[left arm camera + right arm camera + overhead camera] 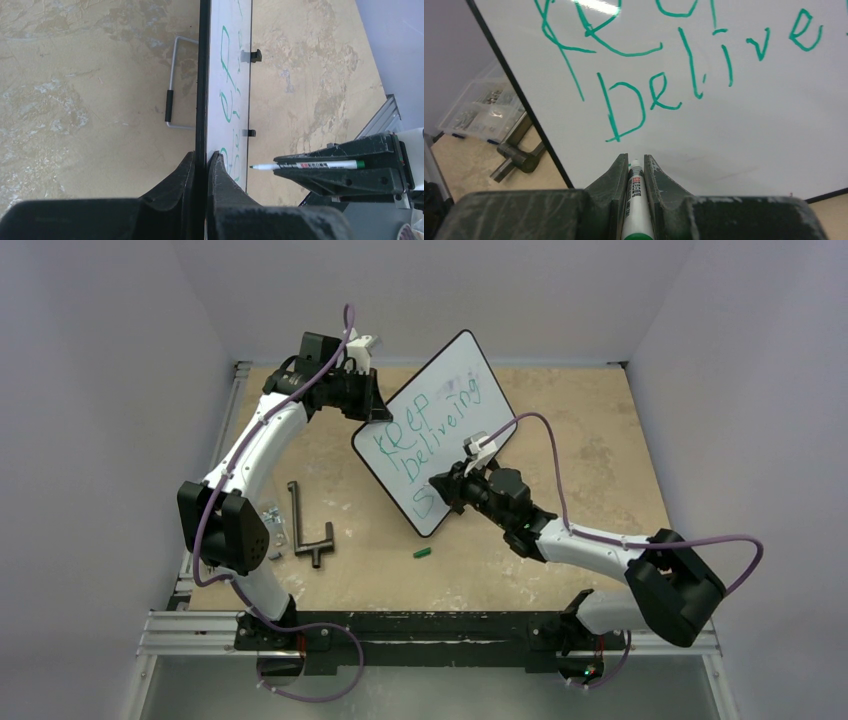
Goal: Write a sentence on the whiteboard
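Currently we note left gripper (201, 159) clamped tight on black-framed edge of glossy white rectangular whiteboard (462, 445), which stands mid-table, just left of centre. Green handwritten sentence (659, 95): two lines done, "Keep" and "beliveing". Third line looks barely begun near board's lower edge. Right gripper (635, 161) pinches white green-ended marker (636, 200), tip at board, contact unclear. We judge roughly two-thirds done, last word left.
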Robot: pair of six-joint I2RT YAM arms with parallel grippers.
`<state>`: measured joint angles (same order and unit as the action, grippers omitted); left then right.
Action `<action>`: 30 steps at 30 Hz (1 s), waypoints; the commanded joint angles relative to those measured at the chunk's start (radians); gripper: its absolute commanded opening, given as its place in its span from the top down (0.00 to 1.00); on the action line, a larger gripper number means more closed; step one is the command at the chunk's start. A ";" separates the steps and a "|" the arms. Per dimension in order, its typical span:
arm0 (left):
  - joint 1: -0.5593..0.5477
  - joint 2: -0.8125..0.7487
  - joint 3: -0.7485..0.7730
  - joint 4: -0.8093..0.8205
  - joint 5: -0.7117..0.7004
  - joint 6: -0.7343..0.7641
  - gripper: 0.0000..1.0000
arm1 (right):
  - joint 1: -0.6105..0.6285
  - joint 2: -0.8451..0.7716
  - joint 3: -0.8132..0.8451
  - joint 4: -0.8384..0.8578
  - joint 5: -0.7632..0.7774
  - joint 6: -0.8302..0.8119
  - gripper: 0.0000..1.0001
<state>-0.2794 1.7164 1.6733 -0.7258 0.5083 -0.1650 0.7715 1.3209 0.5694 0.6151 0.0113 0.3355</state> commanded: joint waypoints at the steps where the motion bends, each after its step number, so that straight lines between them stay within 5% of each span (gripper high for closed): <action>1: 0.036 -0.012 -0.011 -0.055 -0.303 0.110 1.00 | -0.026 -0.029 -0.012 0.004 0.077 -0.025 1.00; 30: 0.034 -0.017 -0.013 -0.056 -0.294 0.108 1.00 | -0.064 0.100 -0.009 0.062 0.089 0.012 1.00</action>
<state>-0.2794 1.7149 1.6733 -0.7227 0.5163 -0.1425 0.7277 1.4059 0.5549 0.6559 0.0620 0.3370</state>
